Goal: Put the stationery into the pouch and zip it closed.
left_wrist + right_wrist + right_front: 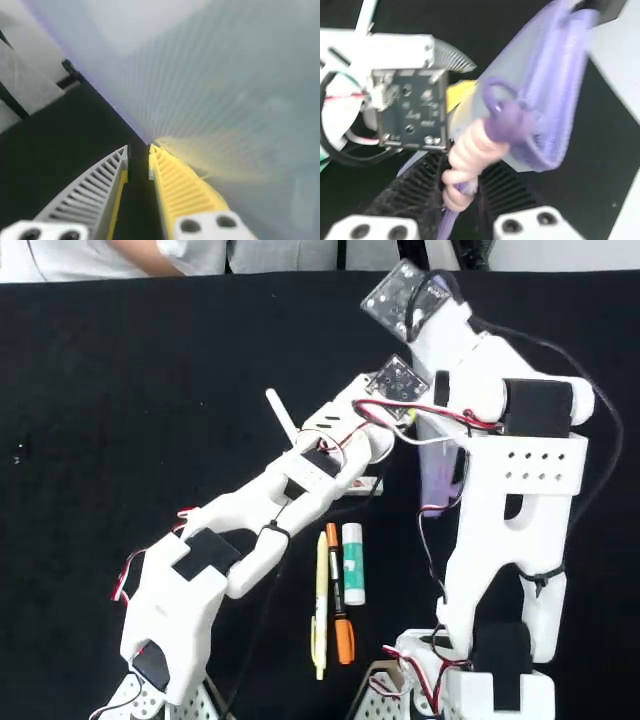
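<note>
Seemingly, with the right gripper (462,175) nipped shut on the pink coil (470,155) and the left gripper (137,150) open beside the raised pouch (540,100) at its rim, spreading the mouth called for a gentle, opposed pull, since the pens (320,605) and glue stick (353,562) lay on the table (150,390).
</note>
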`<state>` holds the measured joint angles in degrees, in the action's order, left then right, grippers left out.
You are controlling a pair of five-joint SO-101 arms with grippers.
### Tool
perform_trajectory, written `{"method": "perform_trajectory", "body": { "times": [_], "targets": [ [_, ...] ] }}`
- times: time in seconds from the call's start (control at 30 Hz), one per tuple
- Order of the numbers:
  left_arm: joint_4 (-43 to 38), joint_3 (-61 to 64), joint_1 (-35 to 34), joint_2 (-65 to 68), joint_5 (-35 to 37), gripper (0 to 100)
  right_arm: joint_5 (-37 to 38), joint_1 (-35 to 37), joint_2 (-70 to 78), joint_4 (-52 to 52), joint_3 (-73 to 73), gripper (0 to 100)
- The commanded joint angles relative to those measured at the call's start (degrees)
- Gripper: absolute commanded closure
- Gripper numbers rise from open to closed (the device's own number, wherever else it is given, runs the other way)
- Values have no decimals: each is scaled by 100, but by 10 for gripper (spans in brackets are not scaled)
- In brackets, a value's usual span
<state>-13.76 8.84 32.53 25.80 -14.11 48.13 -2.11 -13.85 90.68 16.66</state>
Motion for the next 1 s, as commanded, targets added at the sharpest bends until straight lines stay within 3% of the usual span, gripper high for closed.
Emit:
{"method": "perform_trajectory", "body": {
  "times": [0.0,0.23,0.67,0.97],
  "targets": [
    [88,-75,-198,-149,-44,924,-114,114,-224,-448,4,987],
    [88,892,-866,-1284,-35,924,-114,273,-224,-607,4,987],
    [88,4374,-875,-5090,-70,924,-123,264,330,-738,48,988],
    [88,6299,-875,-7305,-44,924,-756,334,857,-1538,57,988]
  ]
}}
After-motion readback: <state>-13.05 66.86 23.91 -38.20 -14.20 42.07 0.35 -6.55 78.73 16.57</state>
